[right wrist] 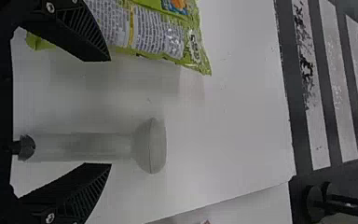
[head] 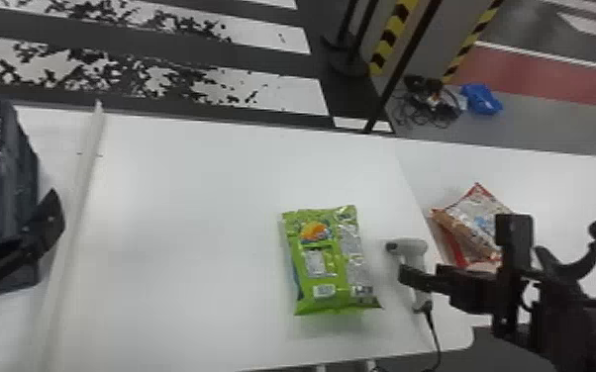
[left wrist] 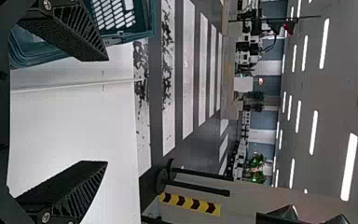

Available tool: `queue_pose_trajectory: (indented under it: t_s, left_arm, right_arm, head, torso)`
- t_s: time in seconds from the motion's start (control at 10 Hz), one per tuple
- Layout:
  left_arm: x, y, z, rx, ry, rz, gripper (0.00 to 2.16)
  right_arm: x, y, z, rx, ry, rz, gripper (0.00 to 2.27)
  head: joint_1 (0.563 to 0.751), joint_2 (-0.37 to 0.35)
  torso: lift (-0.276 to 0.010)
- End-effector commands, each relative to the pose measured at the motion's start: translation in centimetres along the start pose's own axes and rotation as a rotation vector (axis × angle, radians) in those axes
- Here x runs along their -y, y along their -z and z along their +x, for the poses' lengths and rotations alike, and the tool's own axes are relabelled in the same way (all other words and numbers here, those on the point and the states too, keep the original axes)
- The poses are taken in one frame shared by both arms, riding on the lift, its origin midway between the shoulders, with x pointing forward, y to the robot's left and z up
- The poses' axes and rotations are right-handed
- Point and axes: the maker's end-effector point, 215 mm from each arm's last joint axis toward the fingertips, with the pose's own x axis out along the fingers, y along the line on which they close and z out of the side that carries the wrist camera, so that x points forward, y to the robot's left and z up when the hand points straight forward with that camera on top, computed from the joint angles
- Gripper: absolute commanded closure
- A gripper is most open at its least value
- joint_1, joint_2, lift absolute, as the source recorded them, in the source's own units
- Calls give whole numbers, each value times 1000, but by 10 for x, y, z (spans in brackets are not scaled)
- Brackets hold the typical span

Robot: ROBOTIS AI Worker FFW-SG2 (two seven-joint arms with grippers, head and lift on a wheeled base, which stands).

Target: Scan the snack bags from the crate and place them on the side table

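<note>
Nearest, right claw (head: 453,259) at the lower right of the head view, with fingers spread wide over the bench (head: 188,198). Left claw (head: 39,230) at the left edge, in front of the crate, also gaping wide in its own wrist view. Between scanner and bench front, a dark cable (head: 434,336), running down over the edge. Just ahead, the pale handheld scanner (head: 415,246), lying with head away from the robot, handle partly behind a right claw finger in the head view and between both fingers in the wrist view; cannot tell about contact. Just left of the scanner, the green snack bag (head: 322,262), flat on the bench, barcode label (head: 324,290) facing up. To the right, slightly farther, a red-edged snack bag (head: 475,222) on the side table (head: 559,188), partly hidden behind right claw parts. Far left, beyond a pale ridge (head: 81,178), the dark crate (head: 22,173), cut off by the head view's edge. Past the bench, striped floor (head: 282,91), then a heap of cables (head: 428,101) beside a blue bundle (head: 481,99), and yellow-and-black striping (head: 391,37). Farthest, in the left wrist view, rows of ceiling lights (left wrist: 349,165).
</note>
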Motion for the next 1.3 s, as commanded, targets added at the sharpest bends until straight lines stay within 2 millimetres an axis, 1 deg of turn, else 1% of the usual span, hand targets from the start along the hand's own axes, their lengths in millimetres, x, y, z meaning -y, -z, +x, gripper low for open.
queue_pose_trajectory:
  t_s: [0.0,0.1,0.3,0.5,0.7,0.8,0.9,1.0,1.2]
  left_arm:
    - [0,-1,0,1,0,1,83]
    - [0,-1,0,1,0,0,83]
    - [0,1,1,-1,1,-1,83]
    - [0,3,1,-4,3,-3,83]
    - [0,2,1,-4,3,-3,83]
    - [0,2,1,-4,6,-2,83]
    - [-1,3,0,-5,5,-2,83]
    - [-1,3,0,-5,6,-1,83]
    - [-1,3,0,-5,7,-3,83]
  right_arm:
    - [-24,5,-12,-19,-101,67,90]
    - [-39,12,-15,-39,-156,96,90]
    - [-54,19,-13,-62,-204,104,90]
    - [-70,30,-6,-105,-255,120,90]
    - [-85,35,5,-128,-297,114,90]
    - [-90,38,10,-139,-305,102,90]
    - [-95,36,15,-134,-314,87,90]
    - [-96,33,21,-132,-316,66,90]
    - [-92,36,36,-152,-303,30,90]
  head:
    - [695,-260]
    - [695,-250]
    - [695,-209]
    - [695,-183]
    - [695,-162]
    - [695,-148]
    - [695,-134]
    - [695,-124]
    - [695,-115]
  torso:
    - [-94]
    - [-94]
    - [-94]
    - [-94]
    - [-94]
    - [-94]
    - [-94]
    - [-94]
    - [-94]
